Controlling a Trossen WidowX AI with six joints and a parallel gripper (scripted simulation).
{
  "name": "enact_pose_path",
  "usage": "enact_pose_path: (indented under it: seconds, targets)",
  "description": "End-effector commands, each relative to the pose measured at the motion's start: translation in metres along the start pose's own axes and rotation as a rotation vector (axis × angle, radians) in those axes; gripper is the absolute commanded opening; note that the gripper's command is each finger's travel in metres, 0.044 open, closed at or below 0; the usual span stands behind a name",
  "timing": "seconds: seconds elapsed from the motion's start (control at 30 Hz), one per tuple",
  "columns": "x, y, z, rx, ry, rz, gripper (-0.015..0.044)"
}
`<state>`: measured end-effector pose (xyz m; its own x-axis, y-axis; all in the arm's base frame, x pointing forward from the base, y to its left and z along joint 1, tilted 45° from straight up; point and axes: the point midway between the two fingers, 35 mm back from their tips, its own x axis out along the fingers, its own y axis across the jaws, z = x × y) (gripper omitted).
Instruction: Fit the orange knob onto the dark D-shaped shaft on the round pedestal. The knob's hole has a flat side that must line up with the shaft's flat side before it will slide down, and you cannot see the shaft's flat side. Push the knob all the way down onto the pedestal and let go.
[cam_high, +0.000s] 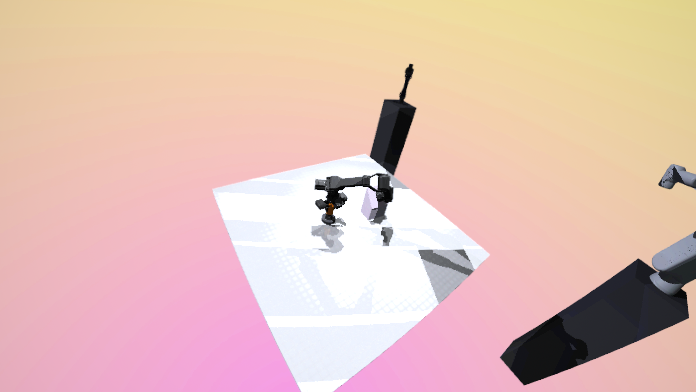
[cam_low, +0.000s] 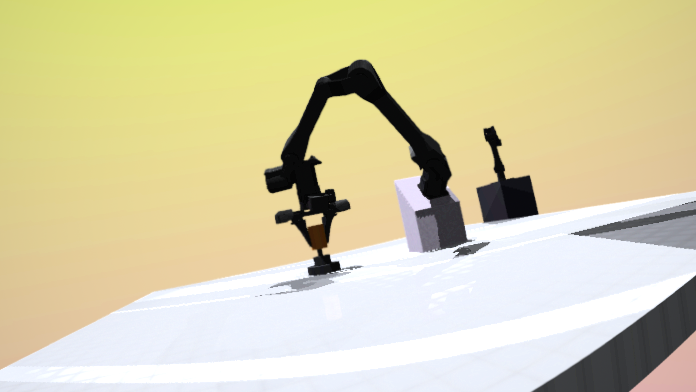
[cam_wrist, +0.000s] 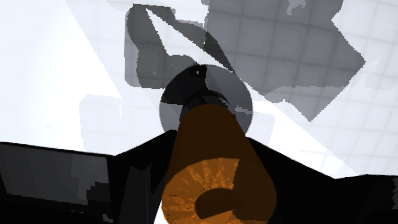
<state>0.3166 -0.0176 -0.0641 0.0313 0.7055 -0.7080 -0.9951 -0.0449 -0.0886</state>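
Note:
The orange knob (cam_high: 330, 210) (cam_low: 317, 236) (cam_wrist: 207, 132) is upright between the fingers of my gripper (cam_high: 330, 212) (cam_low: 318, 242) (cam_wrist: 212, 150), which is shut on it. The wrist view shows the knob's top with a dark D-shaped hole. The round dark pedestal (cam_high: 328, 220) (cam_low: 324, 268) (cam_wrist: 242, 95) stands on the table under the knob. A short length of the dark shaft (cam_low: 320, 253) shows between the knob's lower end and the pedestal. The knob is above the pedestal, not against it. The shaft's tip and flat side are hidden, so I cannot tell whether the tip is inside the hole.
My arm's base is at a pale lilac block (cam_high: 368, 205) (cam_low: 408, 215), to the right of the pedestal. A dark block (cam_high: 391, 131) (cam_low: 508, 201) with a small dark arm stands farther back. Another dark block (cam_high: 605, 310) with a pale arm is at the right, off the table.

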Motion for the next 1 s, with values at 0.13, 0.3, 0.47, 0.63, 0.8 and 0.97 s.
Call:
enact_pose_path:
  seconds: [0.13, 0.3, 0.47, 0.63, 0.8, 0.97]
  targets:
    - [-0.0026, -0.0023, -0.001, 0.0, -0.001, -0.005, 0.0]
    - [-0.0045, -0.0035, -0.0017, -0.027, -0.001, -0.005, 0.0]
    - [-0.006, -0.0056, -0.0027, -0.2, 0.0, -0.005, 0.0]
    - [-0.0054, -0.0056, -0.0028, -0.21, 0.0, -0.005, 0.0]
    - [-0.0036, -0.005, -0.0026, -0.21, -0.001, -0.005, 0.0]
    - [-0.0019, -0.0047, -0.0026, -0.21, -0.001, -0.005, 0.0]
